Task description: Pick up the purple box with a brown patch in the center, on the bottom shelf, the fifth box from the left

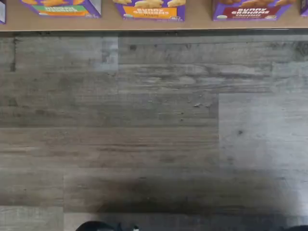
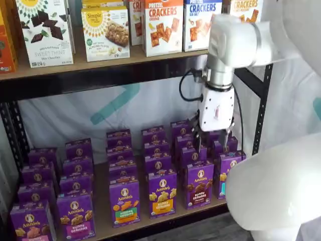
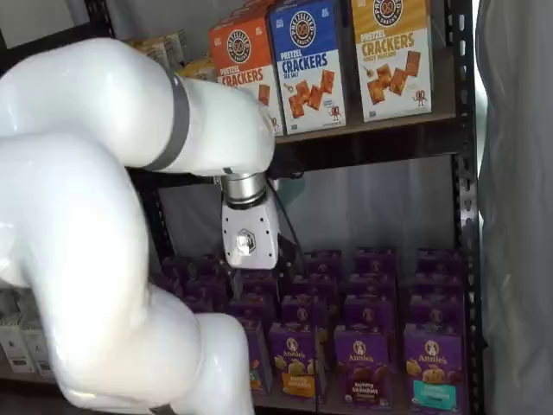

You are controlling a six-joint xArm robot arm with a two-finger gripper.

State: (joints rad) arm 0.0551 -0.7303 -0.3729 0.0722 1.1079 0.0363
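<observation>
The purple box (image 2: 199, 184) with brown bunny cookies on its front stands upright in the front row of the bottom shelf (image 2: 103, 211). In a shelf view it (image 3: 361, 367) sits between an orange-banded carton and a teal-banded one. The wrist view catches only its lower band (image 1: 252, 10) on the shelf board (image 1: 192, 22). My gripper (image 2: 213, 141) hangs fingers-down above and in front of the rear rows, higher than the box and slightly to its left. It is open with nothing between the black fingers (image 2: 197, 136). The white gripper body (image 3: 249, 238) shows; its fingers there are hard to make out.
Several rows of similar purple cartons fill the bottom shelf, including an orange-banded one (image 2: 161, 195) left of the target and a teal-banded one (image 2: 228, 173) right of it. Cracker boxes (image 2: 163, 25) line the upper shelf. Black rack posts (image 2: 261, 110) frame the sides. Grey plank floor (image 1: 154, 125) lies below.
</observation>
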